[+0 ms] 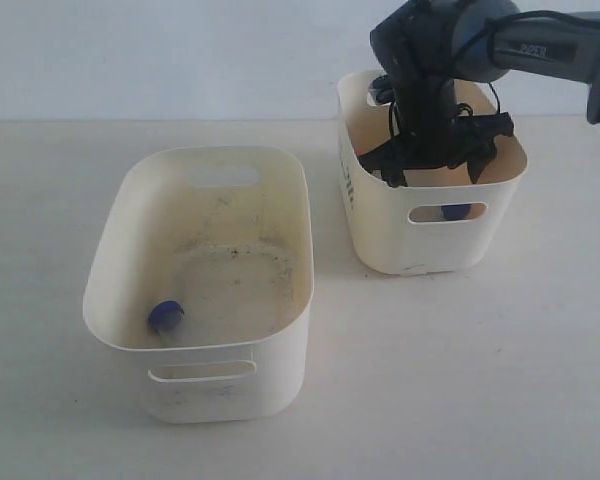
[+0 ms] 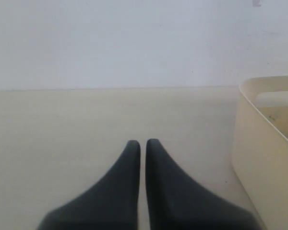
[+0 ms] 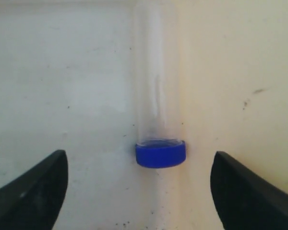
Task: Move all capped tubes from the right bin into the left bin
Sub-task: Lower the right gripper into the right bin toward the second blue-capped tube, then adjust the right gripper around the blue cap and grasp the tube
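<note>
A clear capped tube (image 3: 156,96) with a blue cap (image 3: 161,154) lies on the floor of the right bin (image 1: 380,225). My right gripper (image 3: 139,163) is open just short of the cap, with one finger out on each side and neither touching the tube. In the exterior view the right arm (image 1: 425,100) reaches down into that bin, and a bit of blue (image 1: 456,211) shows through its handle slot. Another blue-capped tube (image 1: 165,316) lies in the left bin (image 1: 280,190), at its front left corner. My left gripper (image 2: 143,142) is shut and empty, well above the table beside the left bin's wall (image 2: 259,148).
Both bins stand on a pale tabletop (image 1: 460,380) in front of a white wall. The right bin has short slits (image 1: 348,188) on its side. Black cables (image 1: 485,130) hang off the right wrist over that bin's rim.
</note>
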### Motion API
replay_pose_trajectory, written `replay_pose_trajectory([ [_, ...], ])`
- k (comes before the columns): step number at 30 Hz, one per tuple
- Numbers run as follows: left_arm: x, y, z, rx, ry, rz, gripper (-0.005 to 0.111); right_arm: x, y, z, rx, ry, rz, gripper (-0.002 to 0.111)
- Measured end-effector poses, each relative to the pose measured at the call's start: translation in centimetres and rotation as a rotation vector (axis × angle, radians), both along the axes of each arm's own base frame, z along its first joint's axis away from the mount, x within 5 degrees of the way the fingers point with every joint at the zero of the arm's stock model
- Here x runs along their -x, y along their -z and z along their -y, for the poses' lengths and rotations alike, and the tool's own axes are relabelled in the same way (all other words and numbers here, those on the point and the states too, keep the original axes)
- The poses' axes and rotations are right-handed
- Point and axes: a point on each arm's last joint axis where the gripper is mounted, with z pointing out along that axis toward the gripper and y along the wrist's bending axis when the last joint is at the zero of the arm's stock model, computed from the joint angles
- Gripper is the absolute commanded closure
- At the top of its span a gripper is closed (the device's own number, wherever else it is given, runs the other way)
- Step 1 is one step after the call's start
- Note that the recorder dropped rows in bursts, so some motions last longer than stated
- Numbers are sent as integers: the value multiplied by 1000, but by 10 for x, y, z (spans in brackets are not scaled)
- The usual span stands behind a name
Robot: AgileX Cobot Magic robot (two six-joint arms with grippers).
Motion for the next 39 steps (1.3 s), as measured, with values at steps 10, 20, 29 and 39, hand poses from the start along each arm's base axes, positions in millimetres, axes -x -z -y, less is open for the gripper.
replay_pose_trajectory([
  [10, 0, 0, 0, 0, 0, 0, 102, -1, 20, 0, 46, 13, -35, 33],
  [20, 0, 0, 0, 0, 0, 0, 102, -1, 25, 2, 80, 19, -45, 34],
  [29, 0, 0, 0, 0, 0, 0, 102, 0, 29, 4, 100, 23, -65, 72],
  [39, 0, 0, 0, 0, 0, 0, 102, 0, 29, 5, 115, 21, -63, 106],
])
